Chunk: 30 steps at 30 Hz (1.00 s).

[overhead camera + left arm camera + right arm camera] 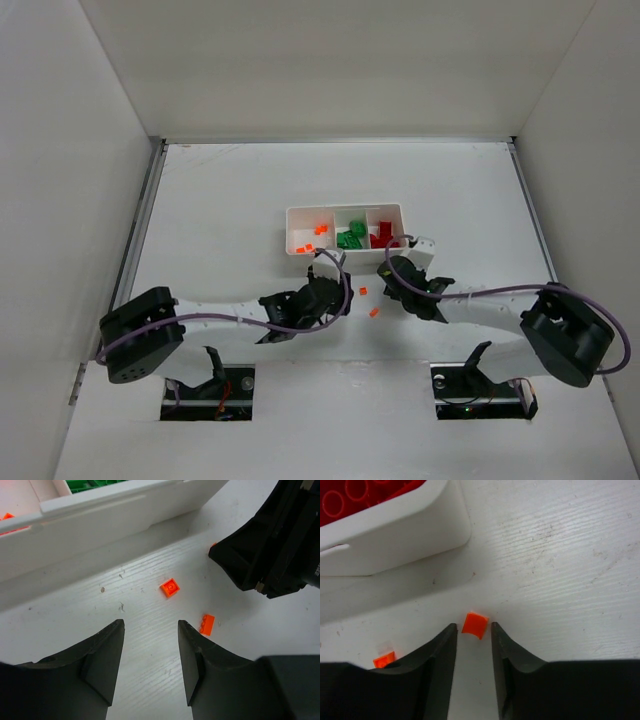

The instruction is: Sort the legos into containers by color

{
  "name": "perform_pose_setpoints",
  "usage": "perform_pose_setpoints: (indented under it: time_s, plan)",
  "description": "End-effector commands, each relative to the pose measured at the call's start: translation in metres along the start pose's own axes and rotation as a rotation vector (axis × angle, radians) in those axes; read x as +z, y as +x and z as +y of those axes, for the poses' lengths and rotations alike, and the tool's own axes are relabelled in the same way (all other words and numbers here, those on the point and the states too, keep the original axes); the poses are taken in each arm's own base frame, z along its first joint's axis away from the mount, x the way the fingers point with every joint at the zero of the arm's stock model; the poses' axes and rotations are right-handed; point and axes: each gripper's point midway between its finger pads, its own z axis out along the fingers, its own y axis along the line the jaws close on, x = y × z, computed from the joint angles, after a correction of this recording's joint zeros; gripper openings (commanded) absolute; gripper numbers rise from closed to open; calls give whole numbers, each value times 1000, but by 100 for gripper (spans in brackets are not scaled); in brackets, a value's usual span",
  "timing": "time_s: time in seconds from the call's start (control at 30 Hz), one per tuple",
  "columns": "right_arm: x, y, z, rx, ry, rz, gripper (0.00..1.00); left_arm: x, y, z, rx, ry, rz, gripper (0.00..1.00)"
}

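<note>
The white tray (345,214) holds orange bits (312,238) in its left compartment, green legos (350,238) in the middle and red ones (383,234) on the right. My left gripper (150,625) is open and empty just above the table, close in front of the tray (100,515). A square orange bit (170,587) lies ahead of it and an orange brick (207,624) lies by its right finger. My right gripper (473,625) is narrowly open. A small orange bit (475,623) lies on the table between its fingertips, near the tray's red corner (395,535).
Another orange bit (384,659) lies left of my right gripper. The two grippers (343,292) (388,275) are close together in front of the tray; the right one's black body (275,545) fills the left wrist view's right side. White walls enclose the table.
</note>
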Motion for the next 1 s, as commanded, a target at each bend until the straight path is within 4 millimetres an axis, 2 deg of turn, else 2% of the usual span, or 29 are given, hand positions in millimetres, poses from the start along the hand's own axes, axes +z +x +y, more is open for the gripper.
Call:
perform_pose_setpoints:
  time_s: [0.0,0.17,0.33,0.47,0.63,0.97]
  plan:
    - [3,-15,14,30,-17,-32,36,3,-6,-12,-18,21,-35,45]
    - [0,-20,12,45,-10,-53,23,12,6,-20,0,18,-5,47]
    - [-19,-38,16,92,-84,-101,22,25,13,-29,41,18,16,51]
    - [-33,-48,14,105,-129,-134,23,35,17,-34,50,7,27,51]
    - [-41,-50,14,126,-172,-142,23,49,19,-35,48,-46,20,41]
    - [-46,-50,12,137,-206,-156,23,74,26,-26,55,-148,22,32]
